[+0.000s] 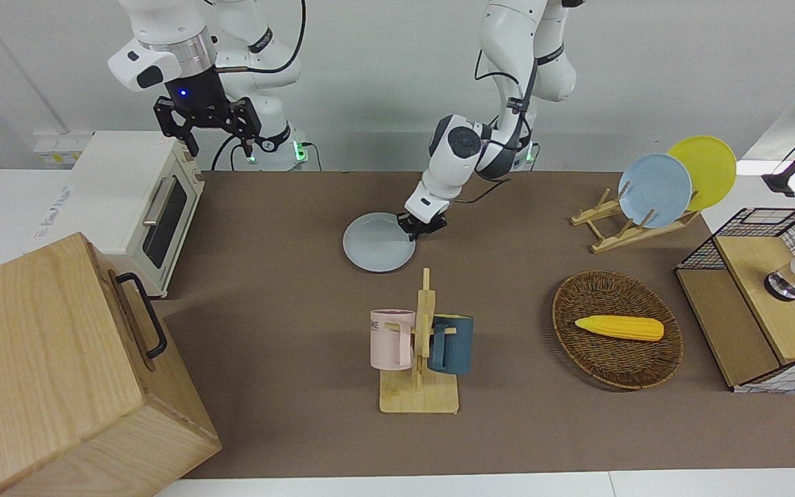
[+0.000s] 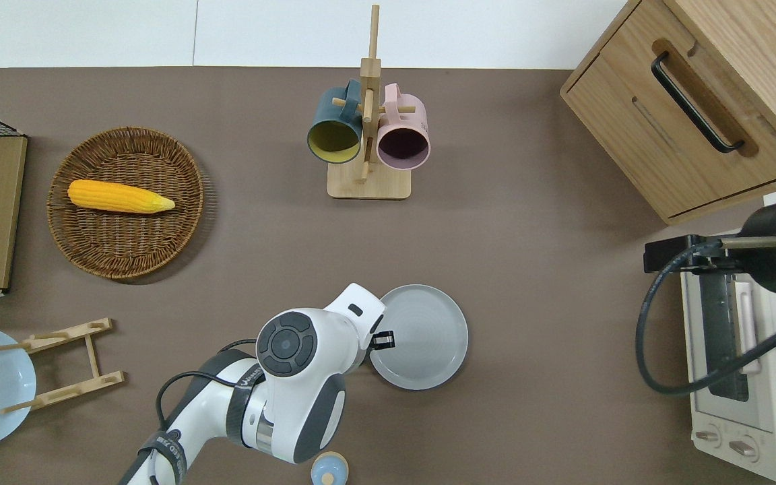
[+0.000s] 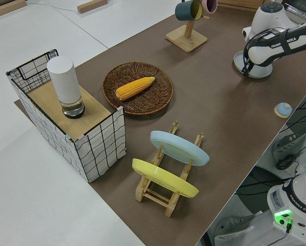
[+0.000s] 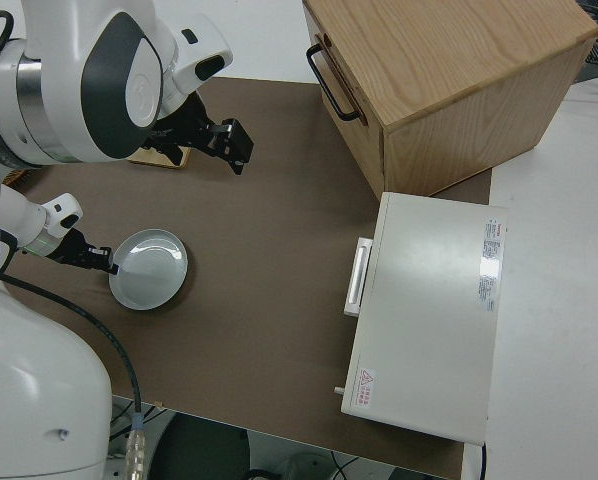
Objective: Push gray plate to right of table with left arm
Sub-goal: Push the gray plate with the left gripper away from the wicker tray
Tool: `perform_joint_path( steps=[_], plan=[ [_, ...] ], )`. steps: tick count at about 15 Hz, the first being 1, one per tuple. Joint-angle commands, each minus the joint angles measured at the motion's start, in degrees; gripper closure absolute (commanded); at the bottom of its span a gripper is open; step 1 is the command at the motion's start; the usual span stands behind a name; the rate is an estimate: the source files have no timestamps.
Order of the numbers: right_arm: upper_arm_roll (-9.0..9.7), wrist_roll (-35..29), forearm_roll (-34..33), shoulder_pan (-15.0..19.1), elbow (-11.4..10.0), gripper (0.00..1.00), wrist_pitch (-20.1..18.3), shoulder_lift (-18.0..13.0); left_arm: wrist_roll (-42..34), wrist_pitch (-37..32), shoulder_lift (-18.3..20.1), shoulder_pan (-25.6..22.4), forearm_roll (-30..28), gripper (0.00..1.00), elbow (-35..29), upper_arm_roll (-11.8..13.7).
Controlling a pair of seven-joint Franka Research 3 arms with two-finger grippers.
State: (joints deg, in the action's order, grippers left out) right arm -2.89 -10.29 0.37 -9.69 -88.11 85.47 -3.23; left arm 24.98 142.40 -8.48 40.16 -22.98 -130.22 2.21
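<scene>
The gray plate [image 1: 378, 243] lies flat on the brown table [image 1: 280, 290], nearer to the robots than the mug rack. It also shows in the overhead view [image 2: 425, 349] and the right side view [image 4: 151, 270]. My left gripper [image 1: 419, 228] is down at table height, shut and empty. It touches the plate's rim on the side toward the left arm's end of the table, as the overhead view [image 2: 382, 340] shows. My right gripper [image 1: 217, 143] is open and its arm is parked.
A wooden mug rack [image 2: 368, 135] holds a pink and a dark blue mug. A white toaster oven [image 1: 142, 200] and a wooden cabinet [image 1: 59, 373] stand at the right arm's end. A corn basket [image 1: 617, 338], plate rack [image 1: 653, 197] and small blue knob [image 2: 329, 469] are also here.
</scene>
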Motion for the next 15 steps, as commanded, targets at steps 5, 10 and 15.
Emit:
perform_joint_path(
  steps=[5,10,15],
  plan=[
    [-0.27,0.1,0.0,-0.3,0.6,0.005,-0.7,0.3,-0.6,5.4,-6.6,5.2,-6.3,1.0,4.7,1.2],
    [-0.27,0.1,0.0,-0.3,0.6,0.005,-0.7,0.3,0.0,9.3,-11.4,8.0,-11.5,1.0,8.6,1.0],
    [-0.27,0.1,0.0,-0.3,0.6,0.005,-0.7,0.2,0.4,9.5,-12.9,8.7,-13.1,1.0,11.2,0.6]
  ],
)
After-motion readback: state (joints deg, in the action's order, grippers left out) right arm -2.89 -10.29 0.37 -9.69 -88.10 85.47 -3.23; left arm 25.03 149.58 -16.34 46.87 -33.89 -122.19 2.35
